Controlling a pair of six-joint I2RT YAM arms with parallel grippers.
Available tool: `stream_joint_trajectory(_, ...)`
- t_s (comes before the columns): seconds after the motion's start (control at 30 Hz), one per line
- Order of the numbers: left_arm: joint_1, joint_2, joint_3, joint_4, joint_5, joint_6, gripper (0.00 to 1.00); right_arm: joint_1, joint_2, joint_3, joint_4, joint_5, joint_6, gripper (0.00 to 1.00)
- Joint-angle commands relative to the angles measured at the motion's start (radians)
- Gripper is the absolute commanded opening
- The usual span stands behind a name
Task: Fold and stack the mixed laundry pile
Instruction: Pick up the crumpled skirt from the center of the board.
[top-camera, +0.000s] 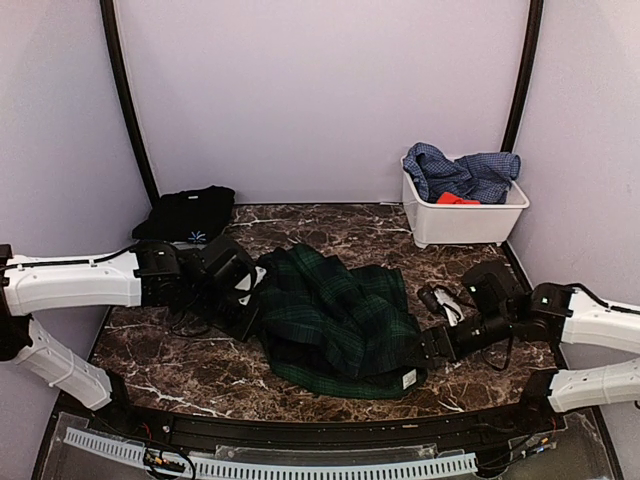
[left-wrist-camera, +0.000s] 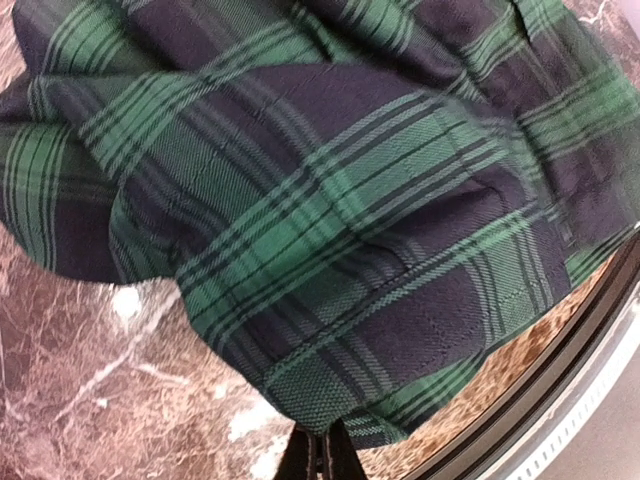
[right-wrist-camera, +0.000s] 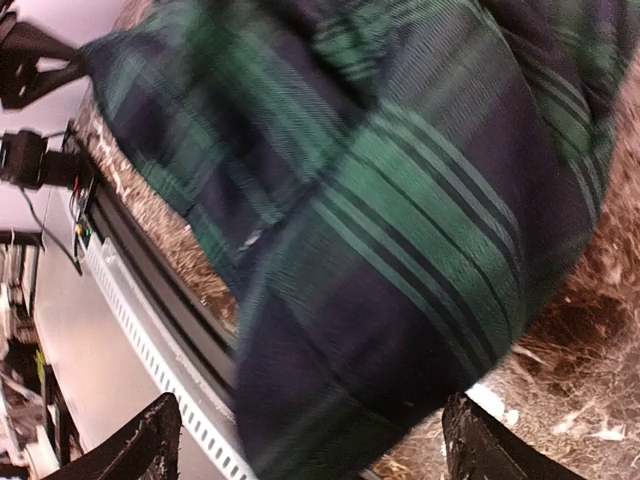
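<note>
The dark green-navy plaid garment (top-camera: 335, 320) lies crumpled in the middle of the marble table. My left gripper (top-camera: 250, 300) is at its left edge. In the left wrist view its fingers (left-wrist-camera: 321, 455) are pressed together on a fold of the plaid cloth (left-wrist-camera: 330, 250). My right gripper (top-camera: 428, 345) is at the garment's right front corner, jaws wide apart, with plaid cloth (right-wrist-camera: 400, 220) bulging between the fingertips (right-wrist-camera: 155, 435). The black garment (top-camera: 187, 215) lies at the back left. The blue checked shirt (top-camera: 465, 172) and the red-orange piece (top-camera: 457, 199) lie in the bin. The royal-blue tee is out of view.
The white plastic bin (top-camera: 465, 225) stands at the back right corner. The table's front rail (top-camera: 300, 465) runs close in front of the garment's near edge. Walls close in the back and both sides.
</note>
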Motion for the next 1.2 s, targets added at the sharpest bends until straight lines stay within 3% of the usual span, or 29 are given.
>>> stream_joint_trajectory(0.0,0.003,0.016,0.074,0.025,0.036,0.02,0.0,0.084,0.05,0.149,-0.032,0.098,-0.074,0.86)
stream_joint_trajectory(0.13,0.004,0.009,0.08,0.026,0.041,0.018,0.0,0.171,0.165,0.276,-0.055,0.288,-0.151,0.82)
stream_joint_trajectory(0.33,0.036,-0.008,0.083,0.034,0.086,0.001,0.0,0.294,0.449,0.43,-0.02,0.417,-0.208,0.74)
stream_joint_trajectory(0.73,0.086,-0.065,0.039,0.07,0.15,-0.021,0.0,0.344,0.78,0.61,0.136,0.481,-0.128,0.72)
stream_joint_trajectory(0.97,0.105,-0.086,0.027,0.076,0.154,-0.03,0.0,0.375,0.85,0.667,0.103,0.487,-0.138,0.81)
stream_joint_trajectory(1.17,0.135,-0.097,0.016,0.081,0.183,-0.022,0.0,0.457,0.882,0.691,-0.001,0.634,-0.174,0.93)
